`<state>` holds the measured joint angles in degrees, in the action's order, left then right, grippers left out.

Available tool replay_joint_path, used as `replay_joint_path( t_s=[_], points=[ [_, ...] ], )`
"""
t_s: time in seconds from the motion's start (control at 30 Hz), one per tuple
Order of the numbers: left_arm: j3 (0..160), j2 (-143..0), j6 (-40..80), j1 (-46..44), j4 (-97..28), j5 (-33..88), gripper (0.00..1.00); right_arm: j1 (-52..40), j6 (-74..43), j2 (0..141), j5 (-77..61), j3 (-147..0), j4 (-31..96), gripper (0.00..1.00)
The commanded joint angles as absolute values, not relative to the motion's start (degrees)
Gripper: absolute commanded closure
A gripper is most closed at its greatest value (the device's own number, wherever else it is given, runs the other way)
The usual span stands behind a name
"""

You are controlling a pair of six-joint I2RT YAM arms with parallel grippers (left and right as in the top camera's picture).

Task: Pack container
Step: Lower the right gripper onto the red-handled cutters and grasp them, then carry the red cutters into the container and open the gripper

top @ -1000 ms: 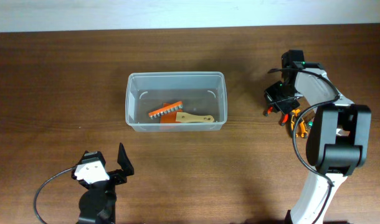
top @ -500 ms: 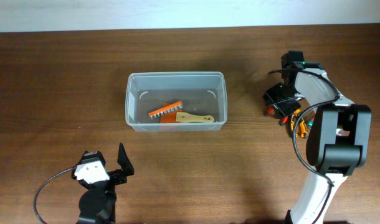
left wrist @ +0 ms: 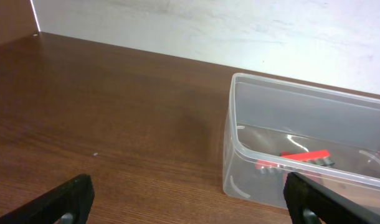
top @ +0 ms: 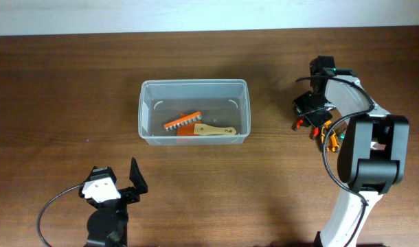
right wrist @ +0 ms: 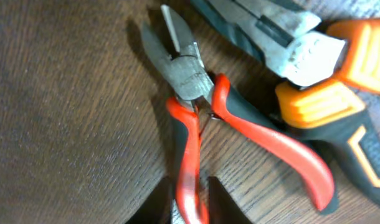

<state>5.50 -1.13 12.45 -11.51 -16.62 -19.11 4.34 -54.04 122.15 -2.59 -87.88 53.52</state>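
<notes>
- The container (top: 194, 83) sits mid-frame on the tabletop (top: 58, 103), unmoved, orange comb (top: 182, 121) still inside.
- Right pincer (right wrist: 189, 206) has edged slightly rightward and straddles one handle of the red cutters (right wrist: 191, 84); whether it is pinching, I cannot tell.
- Left pincer (left wrist: 190, 198), lower left, stays spread.

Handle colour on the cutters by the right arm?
The cutters have red handles with black inner trim; right wrist view shows it best.
</notes>
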Motion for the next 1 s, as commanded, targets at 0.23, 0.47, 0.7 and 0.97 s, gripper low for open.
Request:
replay_joint_path(
  t_s=[0.23, 0.47, 0.7, 0.97],
  points=[
    [5.3, -0.8, 11.9, -11.7, -16.7, -19.3, 0.01, 4.5, -52.4, 122.6, -1.9, -88.4, 53.1, 0.89],
    [5.3, -0.8, 11.9, -11.7, -16.7, -19.3, 0.01, 4.5, -51.2, 122.6, -4.6, -93.4, 53.2, 0.89],
    [5.3, -0.8, 11.9, -11.7, -16.7, -19.3, 0.01, 3.7, -46.0, 122.6, -7.4, -102.3, 54.0, 0.89],
    [5.3, -0.8, 11.9, -11.7, -16.7, -19.3, 0.01, -2.6, -26.1, 122.6, -7.3, -117.1, 54.3, 0.89]
  ],
)
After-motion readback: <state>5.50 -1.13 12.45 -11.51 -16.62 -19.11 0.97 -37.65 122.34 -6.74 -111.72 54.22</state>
